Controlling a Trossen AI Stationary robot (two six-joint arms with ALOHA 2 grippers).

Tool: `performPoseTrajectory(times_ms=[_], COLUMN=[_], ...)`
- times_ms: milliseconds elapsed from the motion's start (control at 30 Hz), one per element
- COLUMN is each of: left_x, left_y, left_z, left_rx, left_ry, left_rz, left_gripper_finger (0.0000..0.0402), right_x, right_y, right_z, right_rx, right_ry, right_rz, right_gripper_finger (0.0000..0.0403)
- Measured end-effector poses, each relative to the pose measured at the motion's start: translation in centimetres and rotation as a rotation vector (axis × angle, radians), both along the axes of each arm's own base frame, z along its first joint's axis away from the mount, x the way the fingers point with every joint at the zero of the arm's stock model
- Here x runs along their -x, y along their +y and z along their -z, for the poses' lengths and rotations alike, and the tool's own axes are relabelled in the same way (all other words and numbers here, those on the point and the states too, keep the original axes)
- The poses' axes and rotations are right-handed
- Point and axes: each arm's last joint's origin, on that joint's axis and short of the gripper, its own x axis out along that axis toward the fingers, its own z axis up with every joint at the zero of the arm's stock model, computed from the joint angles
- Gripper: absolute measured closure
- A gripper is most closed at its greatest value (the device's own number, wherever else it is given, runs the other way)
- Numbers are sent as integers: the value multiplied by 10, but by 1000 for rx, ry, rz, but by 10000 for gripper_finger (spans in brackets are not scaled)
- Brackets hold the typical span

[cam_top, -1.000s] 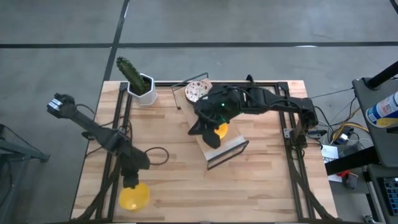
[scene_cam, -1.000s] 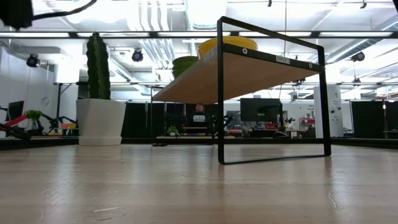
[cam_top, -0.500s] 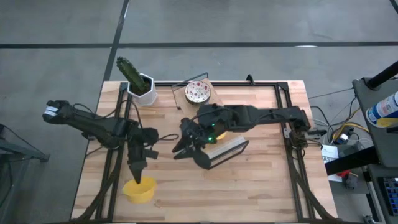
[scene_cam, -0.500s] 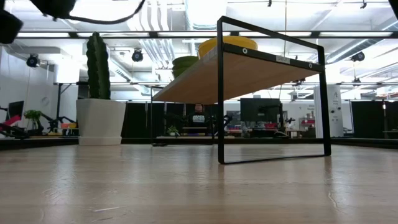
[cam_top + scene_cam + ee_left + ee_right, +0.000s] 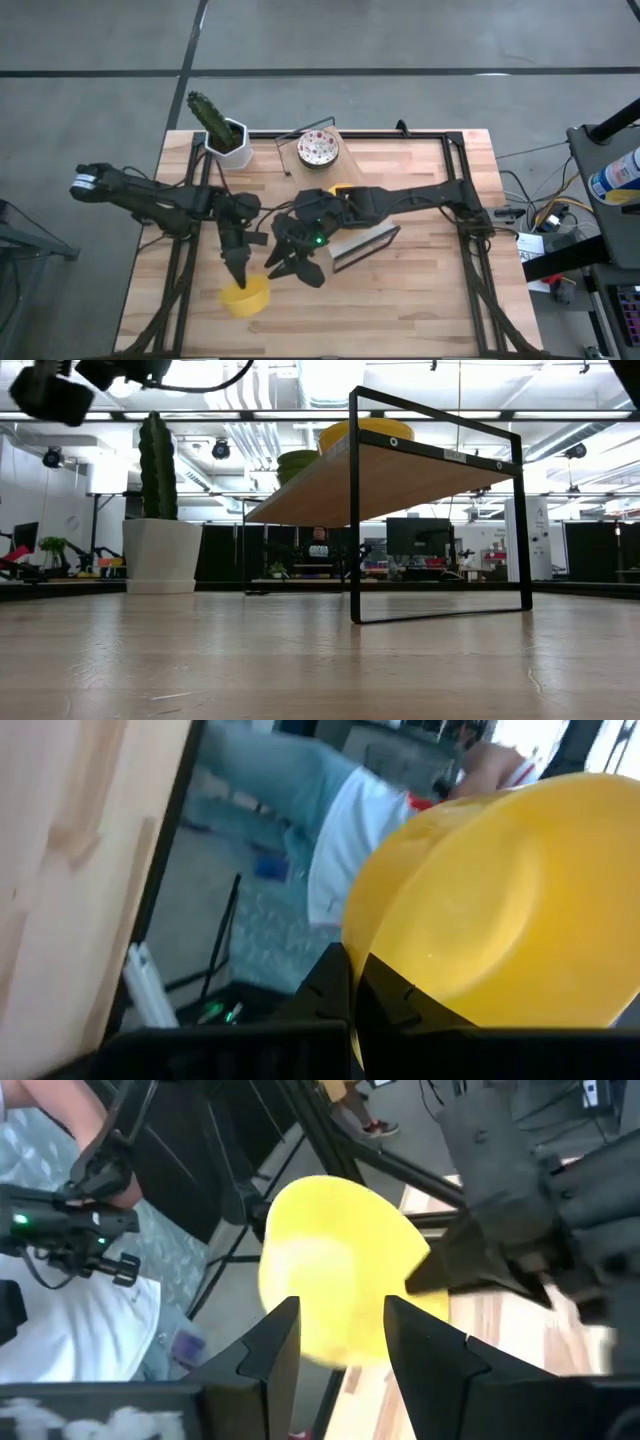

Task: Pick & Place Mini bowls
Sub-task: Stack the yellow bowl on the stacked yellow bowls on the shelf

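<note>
Left end effector (image 5: pixel 243 272): mine, clamped on rim of a plain bright yellow mini bowl (image 5: pixel 245 297), held off the bench (image 5: pixel 420 290) toward the 7 o'clock part. Left wrist view shows the bowl (image 5: pixel 480 910) pinched at its edge, tilted on its side – rim grip is why it hangs that way.
Right end effector (image 5: pixel 290 265): also mine, fingers spread, nothing in them, just beside the left one, at about 2 o'clock from the bowl. Right wrist view: yellow bowl (image 5: pixel 335 1285) sits dead ahead past both fingers.
Why so close: looks like a handover, left to right. Judgement only – right arm reaches the shelf side, left doesn't.
Black-framed wooden shelf (image 5: pixel 362 238): mid-bench. Low view shows a 2nd yellow bowl (image 5: pixel 365 430) and a green one (image 5: pixel 298 460) on top – prob. the drop-off spot.
White speckled mini bowl (image 5: pixel 318 148): at 12 o'clock, near the back edge, already on the shelf.
White cactus pot (image 5: pixel 233 143): 11 o'clock corner, not part of the job.
Risk: tilted bowl, thin rim hold – may slip if the right one closes off-centre.
Other bowls: on the shelf.
</note>
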Motion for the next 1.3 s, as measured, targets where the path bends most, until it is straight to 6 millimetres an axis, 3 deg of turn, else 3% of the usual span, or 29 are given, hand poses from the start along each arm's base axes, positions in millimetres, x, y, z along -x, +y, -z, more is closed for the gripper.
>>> performPoseTrajectory(times_ms=[233,467,867,1300], left_x=[-13,-15,-17,-21], left_y=[1,1,1,1], left_z=[-5,-2,-4,-10], left_rx=[21,18,28,45], left_ry=[-42,-26,-35,-67], left_rz=[-78,-81,-90,-134], left_gripper_finger=[401,401,401,401], right_x=[-1,2,2,4], right_y=[5,12,16,19], right_z=[1,1,4,7], right_rx=[8,-45,-44,-71], right_ry=[-19,1,13,24], right_rz=[-21,-123,-138,-216], right_gripper_finger=[273,280,280,351])
